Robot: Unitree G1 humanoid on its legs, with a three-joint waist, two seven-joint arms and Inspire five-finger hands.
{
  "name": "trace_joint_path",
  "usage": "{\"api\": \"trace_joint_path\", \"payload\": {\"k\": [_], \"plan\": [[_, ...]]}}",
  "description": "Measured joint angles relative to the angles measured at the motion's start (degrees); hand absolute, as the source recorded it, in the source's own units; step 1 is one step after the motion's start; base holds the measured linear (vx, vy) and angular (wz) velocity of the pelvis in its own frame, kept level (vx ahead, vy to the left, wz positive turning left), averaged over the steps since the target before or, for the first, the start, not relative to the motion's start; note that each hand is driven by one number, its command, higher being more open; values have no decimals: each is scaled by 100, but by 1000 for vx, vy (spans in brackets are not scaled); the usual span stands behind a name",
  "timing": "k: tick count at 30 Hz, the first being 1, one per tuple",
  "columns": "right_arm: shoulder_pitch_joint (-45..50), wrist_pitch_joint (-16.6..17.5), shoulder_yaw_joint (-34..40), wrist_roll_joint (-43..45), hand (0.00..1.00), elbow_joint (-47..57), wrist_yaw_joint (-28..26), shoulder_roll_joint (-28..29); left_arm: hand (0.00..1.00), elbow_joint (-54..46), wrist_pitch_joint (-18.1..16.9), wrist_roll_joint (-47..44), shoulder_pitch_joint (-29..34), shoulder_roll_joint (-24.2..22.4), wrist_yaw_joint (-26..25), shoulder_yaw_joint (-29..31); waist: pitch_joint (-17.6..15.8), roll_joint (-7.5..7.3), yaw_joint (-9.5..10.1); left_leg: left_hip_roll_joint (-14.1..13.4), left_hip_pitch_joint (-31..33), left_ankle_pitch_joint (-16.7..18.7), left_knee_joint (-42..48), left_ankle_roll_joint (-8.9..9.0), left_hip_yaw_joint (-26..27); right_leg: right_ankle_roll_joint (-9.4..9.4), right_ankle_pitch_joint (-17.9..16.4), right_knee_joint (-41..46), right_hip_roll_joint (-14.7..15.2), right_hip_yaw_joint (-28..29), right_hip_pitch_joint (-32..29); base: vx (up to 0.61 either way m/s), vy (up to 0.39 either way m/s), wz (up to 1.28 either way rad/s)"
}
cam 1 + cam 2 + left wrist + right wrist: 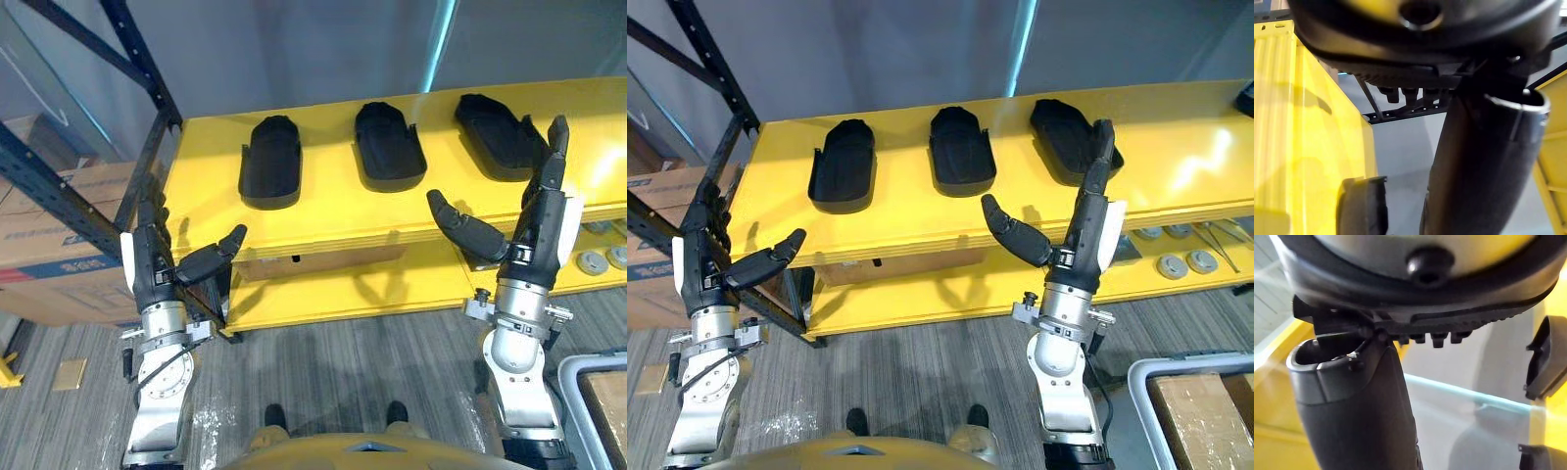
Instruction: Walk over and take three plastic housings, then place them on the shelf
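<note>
1. Three plastic housings lie in a row on the yellow shelf (pixel 323 230): the left housing (pixel 269 162), the middle housing (pixel 389 145) and the right housing (pixel 495 135), each apart from the next.
2. By my reading the placing is done, and only backing away looks left.
3. Over at the shelf's left corner, the left hand (pixel 149 269) hovers with fingers straight, thumb out, holding nothing.
4. Up by the right housing, the right hand (pixel 544 230) is spread wide and empty. I can't tell whether it touches the housing.

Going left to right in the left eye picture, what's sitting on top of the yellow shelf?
left plastic housing → middle plastic housing → right plastic housing, all black.
</note>
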State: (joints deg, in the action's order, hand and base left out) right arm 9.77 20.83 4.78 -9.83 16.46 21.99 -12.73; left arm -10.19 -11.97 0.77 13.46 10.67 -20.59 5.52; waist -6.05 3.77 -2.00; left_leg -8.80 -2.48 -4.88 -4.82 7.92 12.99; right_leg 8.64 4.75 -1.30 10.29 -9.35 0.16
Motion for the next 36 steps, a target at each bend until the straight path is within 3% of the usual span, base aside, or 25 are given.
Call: {"api": "trace_joint_path", "payload": {"k": [7,9,16,20,30,36], "plan": [[193,17,49,240,100,-3,-480,-147,100,731,78,185,-742,164,-343,-8,-16,44,-178,16,307,0,5,-15,146,3,67,36,-1,210,-462,-1,-1,-12],[117,18,21,245,100,-4,-545,-379,100,1046,91,185,-1075,164,-502,-22,-94,140,-275,35,409,-21,6,-37,143,3,66,144,15,241,-625,0,0,0],[-185,14,13,407,100,-4,-692,-795,100,1541,224,182,-1673,251,-797,-44,-499,383,-348,40,408,-30,30,-50,196,-31,-4,341,15,337,-759,-5,0,-5],[-412,4,-172,454,100,-1,-796,-840,100,2269,373,184,-2160,624,-1036,-103,-727,350,-457,33,457,-30,79,-54,208,-63,-151,630,21,405,-942,-30,-3,-3],[-513,-18,-453,457,100,-2,-872,-887,100,3006,509,153,-2966,746,-1791,-208,-1029,273,-471,33,517,-38,192,-75,253,-87,-245,938,35,513,-1145,-11,0,-3],[-560,-18,-466,456,100,-1,-870,-844,100,3053,512,131,-3143,749,-2142,-208,-1237,197,-526,26,611,44,374,-110,283,-46,-247,1005,43,586,-1217,-24,2,-3]]}}
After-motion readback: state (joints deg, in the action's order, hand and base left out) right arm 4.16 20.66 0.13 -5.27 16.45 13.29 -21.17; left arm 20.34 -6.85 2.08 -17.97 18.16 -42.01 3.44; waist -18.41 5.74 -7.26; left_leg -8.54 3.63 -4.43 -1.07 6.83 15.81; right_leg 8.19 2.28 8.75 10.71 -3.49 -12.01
